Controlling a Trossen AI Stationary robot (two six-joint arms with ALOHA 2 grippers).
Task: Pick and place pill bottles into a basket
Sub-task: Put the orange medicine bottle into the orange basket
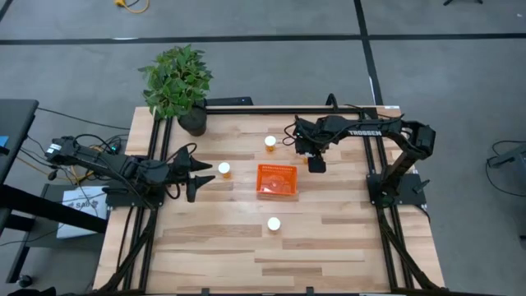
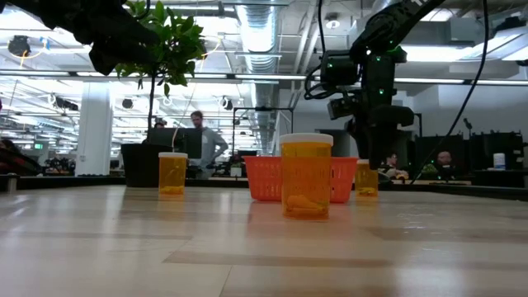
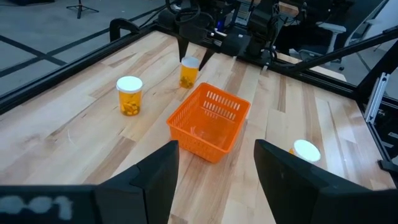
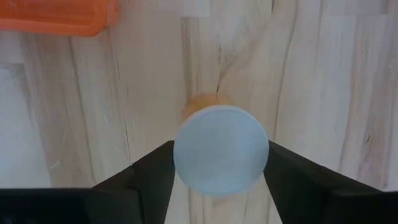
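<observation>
The orange basket [image 1: 277, 180] stands mid-table; it also shows in the left wrist view [image 3: 208, 121]. Three pill bottles stand free on their bases: one [image 1: 269, 144] beyond the basket, one [image 1: 223, 170] to its left, and one [image 1: 274, 224] nearer the front edge. My right gripper [image 1: 315, 162] is just right of the basket, part open around the fourth pill bottle [image 3: 188, 71]. My left gripper [image 1: 197, 173] is open and empty, just left of the left bottle, pointing toward the basket. My right gripper has the bottle's white cap [image 4: 183, 155] between its two fingers [image 4: 155, 171], one on each side of the rim. The fingers come from above, pointing down. The bottle stands upright with its base on the table [image 2: 366, 191].
A potted plant [image 1: 177, 78] stands at the far left corner. Black frame rails [image 1: 378, 164] run along the table's left, right and far sides. Bare wood lies in front of the basket around the near bottle [image 2: 306, 177]. People show in the room beyond the table.
</observation>
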